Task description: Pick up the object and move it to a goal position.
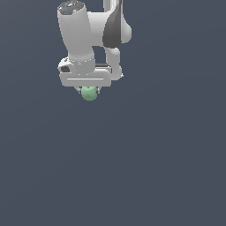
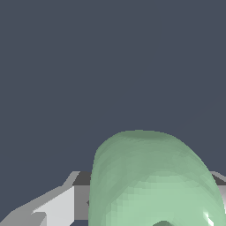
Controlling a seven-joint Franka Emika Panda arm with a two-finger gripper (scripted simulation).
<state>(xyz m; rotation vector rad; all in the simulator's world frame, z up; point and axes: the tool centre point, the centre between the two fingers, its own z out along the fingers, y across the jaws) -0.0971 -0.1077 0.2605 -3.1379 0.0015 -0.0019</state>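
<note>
In the exterior view the pincer (image 1: 89,90) is closed around the light-green object (image 1: 89,93), which sticks out just under the white hand. The wrist view shows the object (image 2: 154,181) large, with a grey finger (image 2: 53,207) on each side of it.

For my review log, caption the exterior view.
White gripper on a small light-green rounded object against a plain dark grey background.

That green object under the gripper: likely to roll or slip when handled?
The green object looks rounded with smooth, faintly glossy sides in the wrist view, so it may well roll if laid on its side and could slip in a light pinch. It is narrower than the gripper above it, so probably light. It shows no sagging, suggesting it is stiff.
</note>
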